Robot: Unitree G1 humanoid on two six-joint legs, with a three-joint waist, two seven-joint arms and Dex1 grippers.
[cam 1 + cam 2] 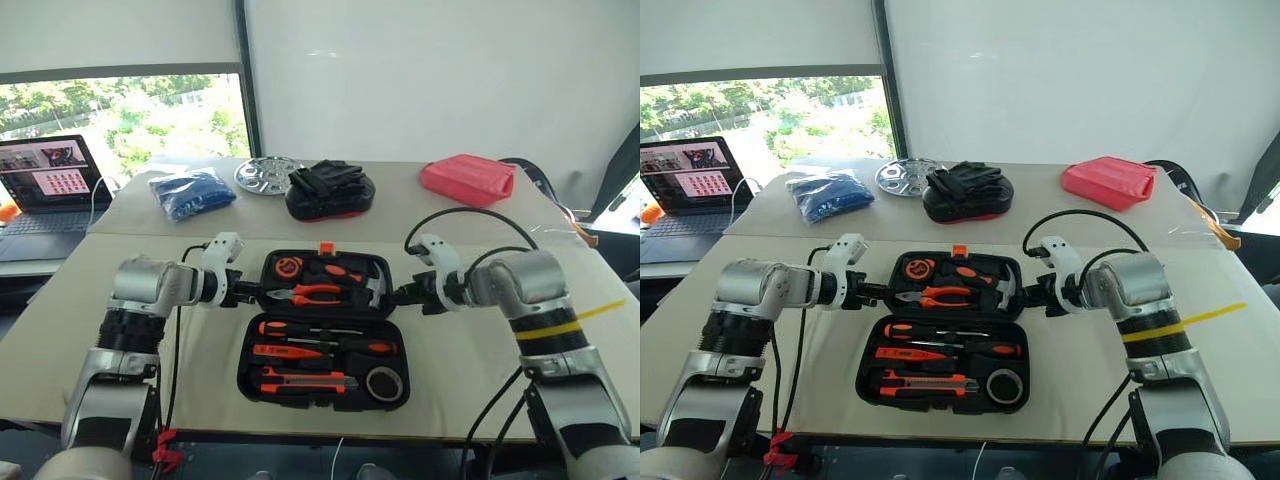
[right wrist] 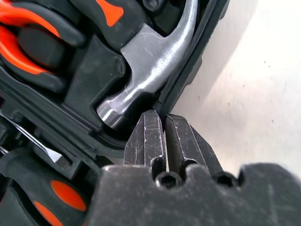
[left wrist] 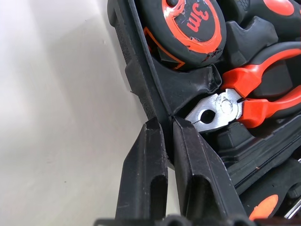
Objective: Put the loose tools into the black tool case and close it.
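Black tool case lies open, flat on the beige table, near the front edge, roughly centred between the arms. Far half holds pliers, hammer and a tape measure; near half holds the two screwdrivers, utility knife and tape roll in their slots. Orange latch at the far rim.

Left gripper sits at the left edge of the far half, fingers pinched together on the case rim. Right gripper sits at the right edge of the far half, fingers likewise pinched on the rim beside the hammer head.

Bare table to both sides of the case and a clear strip behind it. A second table section butts on at the far side.

On the far section: blue bag, round metal plate, black pouch with red rim with black gloves on top, red pouch. All well apart from the case. Laptop on a side surface at far left. Window behind it; white wall behind the rest. Black cables loop off the right wrist above the table.
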